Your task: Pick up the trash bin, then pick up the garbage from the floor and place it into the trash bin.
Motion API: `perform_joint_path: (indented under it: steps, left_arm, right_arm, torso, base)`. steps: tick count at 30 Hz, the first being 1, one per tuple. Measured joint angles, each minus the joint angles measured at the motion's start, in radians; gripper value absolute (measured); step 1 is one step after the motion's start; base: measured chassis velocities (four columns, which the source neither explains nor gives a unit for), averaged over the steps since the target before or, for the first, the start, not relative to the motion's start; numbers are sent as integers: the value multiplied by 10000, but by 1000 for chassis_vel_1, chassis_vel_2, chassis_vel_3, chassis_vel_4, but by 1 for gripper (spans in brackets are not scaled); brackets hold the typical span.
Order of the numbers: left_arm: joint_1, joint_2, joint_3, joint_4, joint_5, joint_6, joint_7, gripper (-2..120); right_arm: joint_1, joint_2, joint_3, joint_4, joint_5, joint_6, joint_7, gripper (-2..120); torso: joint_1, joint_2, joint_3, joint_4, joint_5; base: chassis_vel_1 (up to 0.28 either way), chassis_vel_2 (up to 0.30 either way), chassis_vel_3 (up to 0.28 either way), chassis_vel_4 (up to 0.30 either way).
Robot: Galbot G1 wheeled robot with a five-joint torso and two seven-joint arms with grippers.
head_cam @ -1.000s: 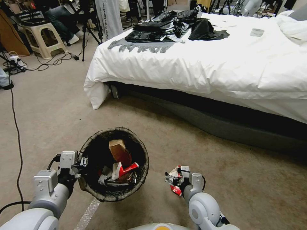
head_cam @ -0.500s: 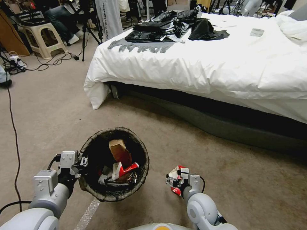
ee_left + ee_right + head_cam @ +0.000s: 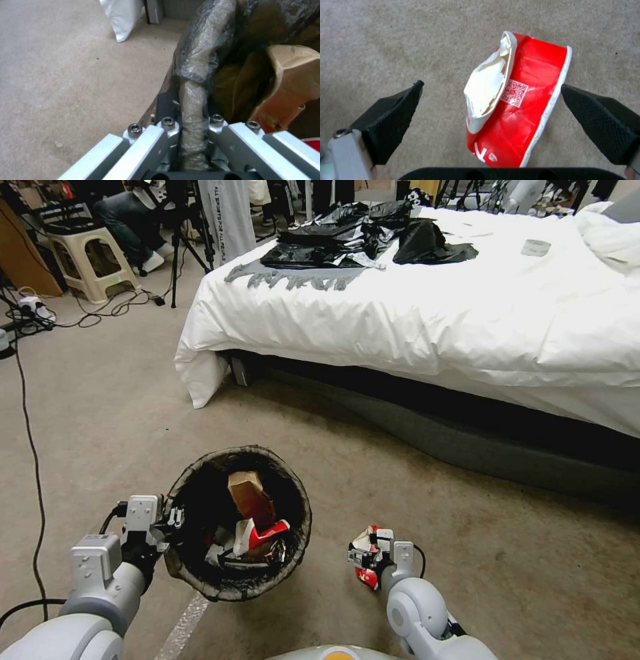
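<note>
A: What is the left gripper (image 3: 175, 517) doing?

B: It is clamping its jaws on the rim of the trash bin (image 3: 237, 588), at the bin's left side. In the left wrist view the bag-covered rim (image 3: 193, 100) is running straight between the two fingers (image 3: 168, 130).

A: And what is lying inside the bin?

B: A brown paper bag (image 3: 250, 497) is standing against the far wall, with a red-and-white carton (image 3: 257, 535) and some dark wrappers sitting below it.

A: Where is the right gripper (image 3: 365, 561) hovering?

B: Just right of the bin, low over the beige carpet (image 3: 107, 400). Its black pads (image 3: 391, 117) are standing wide apart, one on each side of a red-and-white wrapper (image 3: 516, 110) that is lying on the floor between them. Neither pad is touching it.

A: Anything behind?

B: A bed with white bedding (image 3: 427, 313) is filling the far side, with black bags (image 3: 360, 233) spread on top.
</note>
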Motion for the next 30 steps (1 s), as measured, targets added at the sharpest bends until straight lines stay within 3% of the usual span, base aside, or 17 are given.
perform_joint_path:
  steps: [28, 30]
  left_arm:
    - [-92, -29, 7, 0, 25, 0, 11, 1]
    - [-96, -29, 7, 0, 25, 0, 12, 1]
  right_arm:
    - [1011, 453, -5, -1848, -277, 254, -348, 100]
    - [1029, 462, -4, -1880, -289, 269, -363, 96]
  torso:
    - [0, 0, 0, 0, 0]
    - [1, 0, 0, 0, 0]
  base:
    - [0, 0, 0, 0]
    - [0, 0, 0, 0]
